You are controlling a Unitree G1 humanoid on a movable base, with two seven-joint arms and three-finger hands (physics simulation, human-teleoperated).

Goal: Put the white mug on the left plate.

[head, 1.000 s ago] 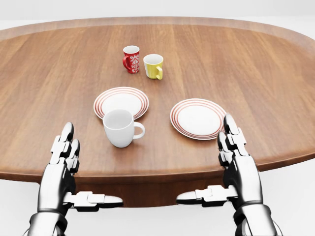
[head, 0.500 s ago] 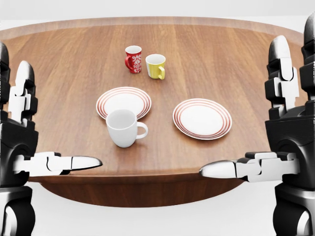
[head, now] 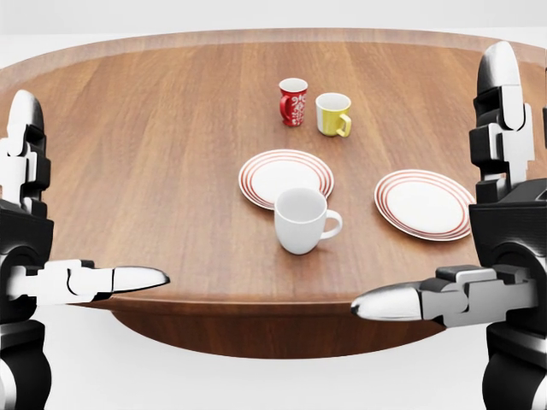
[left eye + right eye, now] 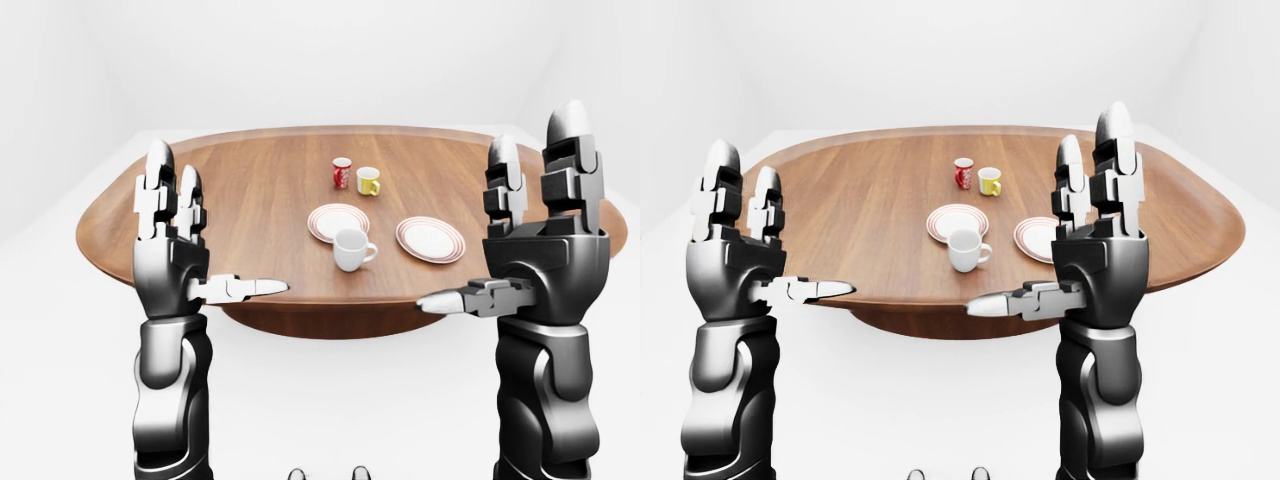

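Table: a round wooden table [image 3: 154,128] is seen from above its near edge, filling most of the head view.

White mug: the white mug [image 3: 301,220] is stood upright on the bare wood near the middle of the head view, with its handle turned toward 3 o'clock. It is not held by anything.

Left plate: the left plate [image 3: 285,178], white with red rings, is found at 12 o'clock from the white mug. The mug's rim overlaps the plate's lower edge in the head view; whether the two touch cannot be told for certain.

Right plate: a matching right plate [image 3: 424,205] is laid at 3 o'clock from the mug, clearly apart from it.

Other cups: a red patterned mug [image 3: 292,102] and a yellow mug [image 3: 333,114] are set side by side at 12 o'clock from the left plate, well apart from it.

Left hand: the left hand [image 4: 172,245] is raised upright off the table's near edge, at 8 o'clock from the mug, with fingers straight up and thumb spread sideways. It is fully spread and nothing is gripped.

Right hand: the right hand [image 4: 540,240] is raised likewise at 4 o'clock from the mug, with fingers extended, thumb pointing inward, and nothing in its grasp.
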